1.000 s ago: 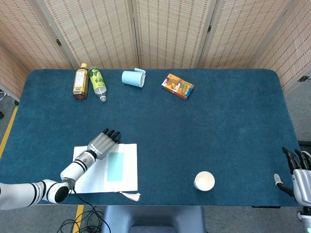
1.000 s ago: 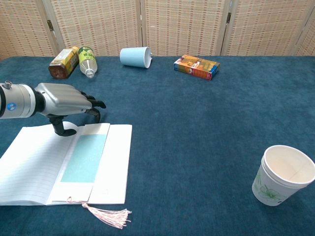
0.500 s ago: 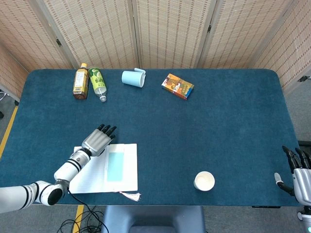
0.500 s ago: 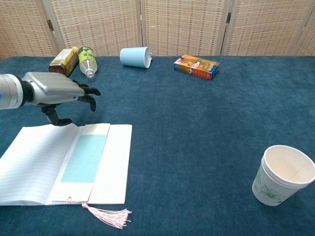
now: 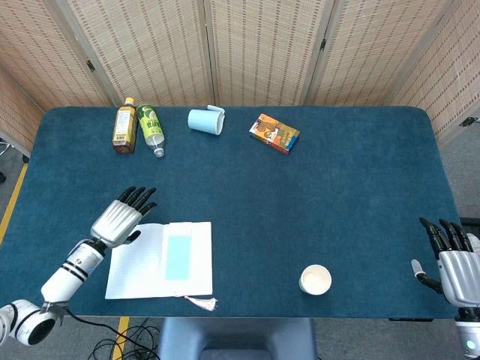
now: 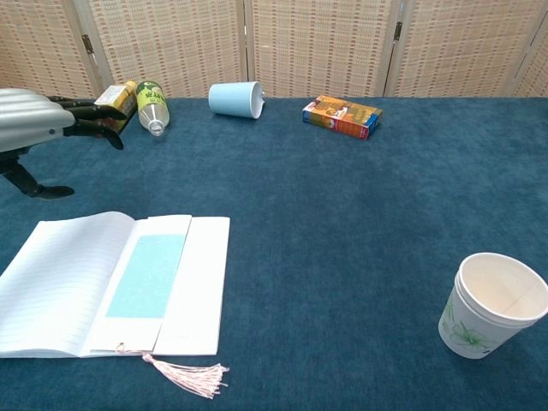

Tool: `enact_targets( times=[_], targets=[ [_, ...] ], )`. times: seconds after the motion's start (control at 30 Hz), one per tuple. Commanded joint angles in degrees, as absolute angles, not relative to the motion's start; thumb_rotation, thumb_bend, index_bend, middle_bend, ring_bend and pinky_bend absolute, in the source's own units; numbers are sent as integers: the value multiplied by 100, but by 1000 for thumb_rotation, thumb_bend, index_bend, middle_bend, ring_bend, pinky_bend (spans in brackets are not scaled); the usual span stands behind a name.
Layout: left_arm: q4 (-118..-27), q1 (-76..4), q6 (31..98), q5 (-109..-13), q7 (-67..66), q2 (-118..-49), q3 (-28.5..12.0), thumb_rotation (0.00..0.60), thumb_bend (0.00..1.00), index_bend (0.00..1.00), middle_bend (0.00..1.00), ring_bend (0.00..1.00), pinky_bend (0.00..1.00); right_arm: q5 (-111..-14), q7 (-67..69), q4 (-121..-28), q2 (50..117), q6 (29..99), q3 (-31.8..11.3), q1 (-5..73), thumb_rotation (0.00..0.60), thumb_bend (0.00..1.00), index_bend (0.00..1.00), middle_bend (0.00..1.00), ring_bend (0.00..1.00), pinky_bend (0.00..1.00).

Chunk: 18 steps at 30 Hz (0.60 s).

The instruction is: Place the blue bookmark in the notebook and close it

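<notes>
We see the notebook lying open near the table's front edge, the bookmark flat on its page. Our left hand hovers beside it, fingers apart, empty. Our right hand is spread at the table's edge.

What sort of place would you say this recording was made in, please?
Probably an indoor robot test setup rather than a home: a table covered in blue cloth, woven folding screens closing it off behind, and staged props such as an open notebook and a paper cup.
</notes>
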<state>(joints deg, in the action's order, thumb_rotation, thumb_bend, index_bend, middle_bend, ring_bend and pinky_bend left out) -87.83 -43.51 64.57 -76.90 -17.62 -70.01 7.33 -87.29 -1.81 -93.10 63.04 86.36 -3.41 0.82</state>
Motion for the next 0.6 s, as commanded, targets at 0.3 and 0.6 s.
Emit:
enact_targets(
  times=[0.3,0.6],
  targets=[
    [-7832,-3492,7645,-9519,-393,-7020,1178,600,203,161,0,0,124,-8842,-319,-9473,6206,8678,-332,137,600,298,74,190,89,105],
    [-7278,-3089,7765,-9782,-5,-7065,1300,600,171,123,0,0,124,-8967,-273,-9475,6248,8709,-272,156,600,298,74,190,89,106]
  ],
)
